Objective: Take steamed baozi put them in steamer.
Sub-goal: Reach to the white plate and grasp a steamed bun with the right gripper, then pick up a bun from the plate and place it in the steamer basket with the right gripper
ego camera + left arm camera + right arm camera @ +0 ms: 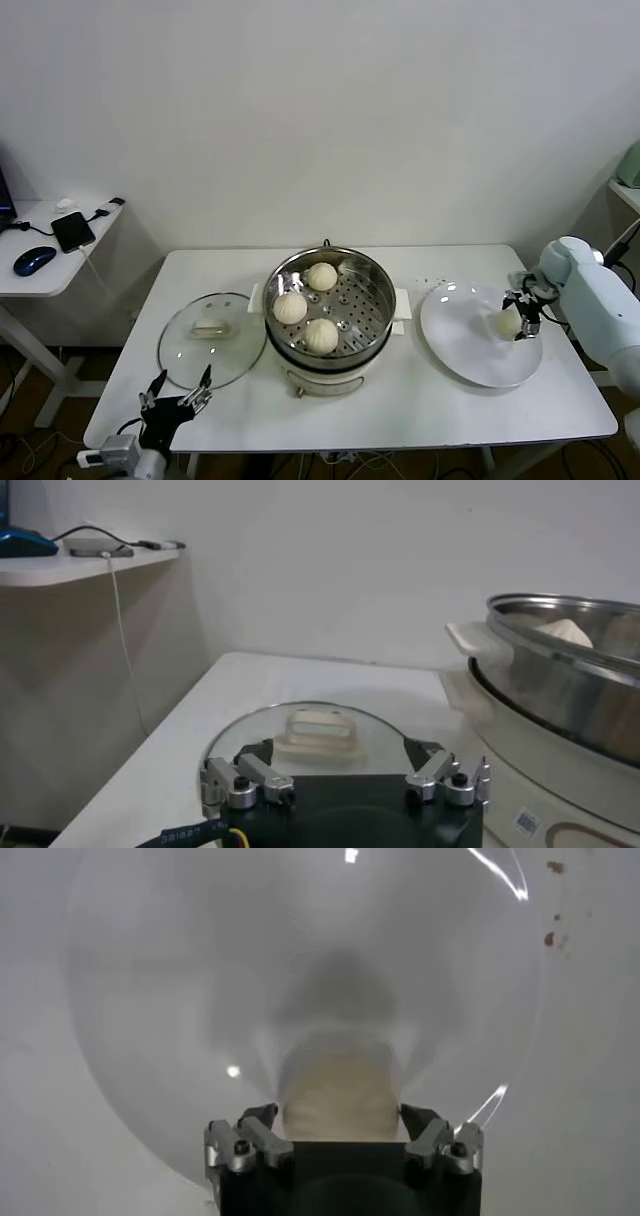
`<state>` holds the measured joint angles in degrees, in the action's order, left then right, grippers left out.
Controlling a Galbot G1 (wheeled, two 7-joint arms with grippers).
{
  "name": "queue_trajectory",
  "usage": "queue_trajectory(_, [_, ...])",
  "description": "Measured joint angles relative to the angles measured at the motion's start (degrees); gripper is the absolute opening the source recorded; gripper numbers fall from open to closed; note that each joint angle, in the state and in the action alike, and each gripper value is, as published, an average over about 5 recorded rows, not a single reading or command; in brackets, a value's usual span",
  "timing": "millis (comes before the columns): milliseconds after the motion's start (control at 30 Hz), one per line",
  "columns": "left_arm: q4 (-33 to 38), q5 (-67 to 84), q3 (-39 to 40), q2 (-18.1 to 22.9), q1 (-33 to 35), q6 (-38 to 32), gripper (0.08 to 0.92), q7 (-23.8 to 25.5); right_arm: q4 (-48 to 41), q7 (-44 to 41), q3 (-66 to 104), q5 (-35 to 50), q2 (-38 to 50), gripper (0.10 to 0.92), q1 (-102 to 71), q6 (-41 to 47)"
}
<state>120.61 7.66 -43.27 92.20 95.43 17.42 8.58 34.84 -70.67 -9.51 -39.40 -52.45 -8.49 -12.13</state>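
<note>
The steamer [375, 275] stands mid-table with three steamed baozi [321, 276] [290, 307] [321, 335] on its perforated tray. Another baozi [507, 322] lies on the white plate [470, 350] at the right. My right gripper [520, 318] is down at that bun. In the right wrist view its jaws stand open, close on either side of the baozi [340, 1093], which rests on the plate [150, 998]. My left gripper [180, 398] hangs open at the table's front left edge, before the glass lid [210, 338], holding nothing. The left wrist view shows the steamer [560, 680] beside it.
The glass lid with its cream handle [318, 730] lies flat left of the steamer. A side table [50, 270] at the far left carries a phone, a cable and a mouse. The wall is close behind the table.
</note>
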Motion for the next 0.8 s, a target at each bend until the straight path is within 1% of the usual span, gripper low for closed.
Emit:
queue_trajectory(167, [0.00,-0.05,0.01,0.00,0.00,0.02,0.823,-0.02,0.03,0.07,0.19,0.25,-0.03,0.650,-0.08,0.14])
queue_trajectory(267, [-0.01,-0.10,0.02,0.00,0.09,0.02,0.823,-0.04,0.21,0.05,0.15,0.61,0.11,0.607,-0.03,0.30])
queue_trajectory(433, [-0.13,-0.40,0.18,0.00,0.00,-0.07,0.823,-0.05,1.31,-0.42,-0.66,2.28,0.85,0.587,0.53,1.01])
queue_trajectory(533, [-0.44,-0.91,0.23,-0.06,-0.36,-0.37,0.823,-0.18,3.01,-1.04,-2.16,4.75,1.83,0.586,1.38,2.16])
queue_trajectory(800, [-0.93,-2.85,0.63,-0.65,-1.57,-1.29,0.823,-0.74,12.59,-2.81,-12.14,16.71,6.31,0.585,7.32,10.09])
